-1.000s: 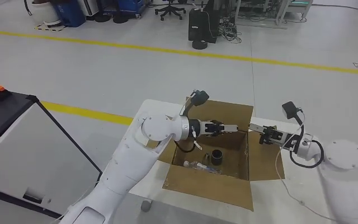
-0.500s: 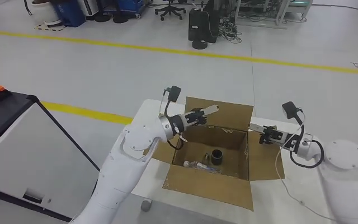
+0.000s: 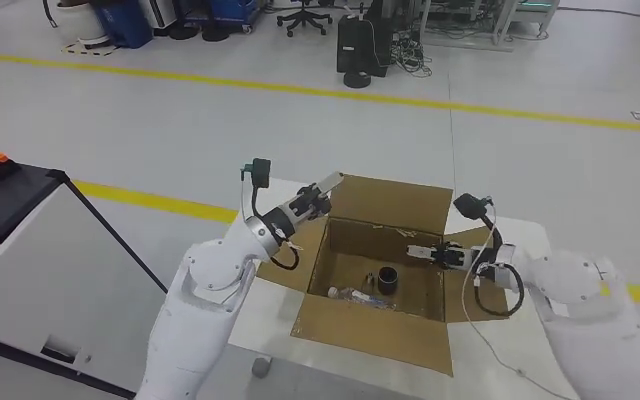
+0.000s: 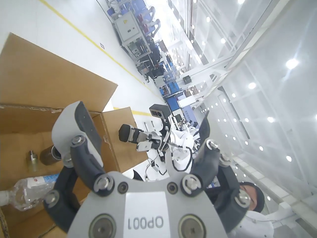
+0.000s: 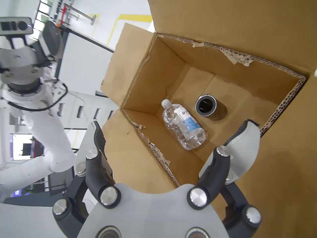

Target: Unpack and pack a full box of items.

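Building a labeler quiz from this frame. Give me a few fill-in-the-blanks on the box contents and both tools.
The clear bottle in the box lies on its ____.
The dark cylinder beside it stands ____, open end up.
The left tool and right tool are both ____, holding nothing.
Missing words: side; upright; open.

Workshop floor around the white table (image 3: 262, 196)
Two yellow lines cross the grey floor (image 3: 200, 130): a far yellow line (image 3: 330, 92) and a near yellow line (image 3: 150, 200) meeting the table's left edge. Past the far one stand an office chair (image 3: 305, 18), a black tower unit (image 3: 355, 48) and blue bins (image 3: 128, 25). A black-framed white stand (image 3: 60, 270) sits left of the table.
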You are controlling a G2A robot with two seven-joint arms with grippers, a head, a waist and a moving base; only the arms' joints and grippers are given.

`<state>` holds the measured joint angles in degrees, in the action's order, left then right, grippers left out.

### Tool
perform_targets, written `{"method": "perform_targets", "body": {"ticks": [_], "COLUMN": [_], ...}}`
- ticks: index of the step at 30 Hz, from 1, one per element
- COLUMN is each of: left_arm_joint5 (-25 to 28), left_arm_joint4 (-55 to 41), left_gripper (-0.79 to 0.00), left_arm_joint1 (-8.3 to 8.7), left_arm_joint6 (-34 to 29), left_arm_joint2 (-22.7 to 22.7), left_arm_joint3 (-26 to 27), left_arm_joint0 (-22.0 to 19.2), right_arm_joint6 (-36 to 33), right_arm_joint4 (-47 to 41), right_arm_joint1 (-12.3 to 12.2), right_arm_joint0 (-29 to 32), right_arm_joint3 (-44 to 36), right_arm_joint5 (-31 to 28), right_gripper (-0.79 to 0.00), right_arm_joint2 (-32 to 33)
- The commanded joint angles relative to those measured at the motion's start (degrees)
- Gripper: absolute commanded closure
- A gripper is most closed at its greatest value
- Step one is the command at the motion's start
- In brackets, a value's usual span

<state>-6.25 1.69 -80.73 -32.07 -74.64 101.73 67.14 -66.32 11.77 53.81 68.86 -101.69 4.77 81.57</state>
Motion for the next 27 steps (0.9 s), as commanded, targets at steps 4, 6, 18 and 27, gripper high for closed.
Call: {"method": "perform_targets", "body": {"ticks": [4, 6, 18, 27], "left_arm_joint5": [-1.34, -2.33, -2.33, -2.33], "left_arm_joint4": [-2.0, -2.83, -2.83, -2.83], "left_gripper": [-0.785, -0.785, -0.785, -0.785], "left_arm_joint1": [0.12, 0.19, 0.19, 0.19], "left_arm_joint6": [2.4, 1.46, 1.46, 1.46], "left_arm_joint2": [-0.78, -0.66, -0.66, -0.66], "left_arm_joint3": [1.21, 1.09, 1.09, 1.09], "left_arm_joint0": [1.51, 1.6, 1.6, 1.6], "right_arm_joint6": [0.46, 0.84, 0.84, 0.84], "right_arm_joint4": [5.58, 7.38, 7.38, 7.38], "right_arm_joint1": [0.37, 0.51, 0.51, 0.51], "right_arm_joint0": [-3.38, -4.37, -4.37, -4.37], "right_arm_joint3": [-0.2, -0.63, -0.63, -0.63], "right_arm_joint5": [4.65, 5.55, 5.55, 5.55], "right_gripper": [-0.785, -0.785, -0.785, -0.785], "right_arm_joint2": [-5.03, -6.71, -6.71, -6.71]}}
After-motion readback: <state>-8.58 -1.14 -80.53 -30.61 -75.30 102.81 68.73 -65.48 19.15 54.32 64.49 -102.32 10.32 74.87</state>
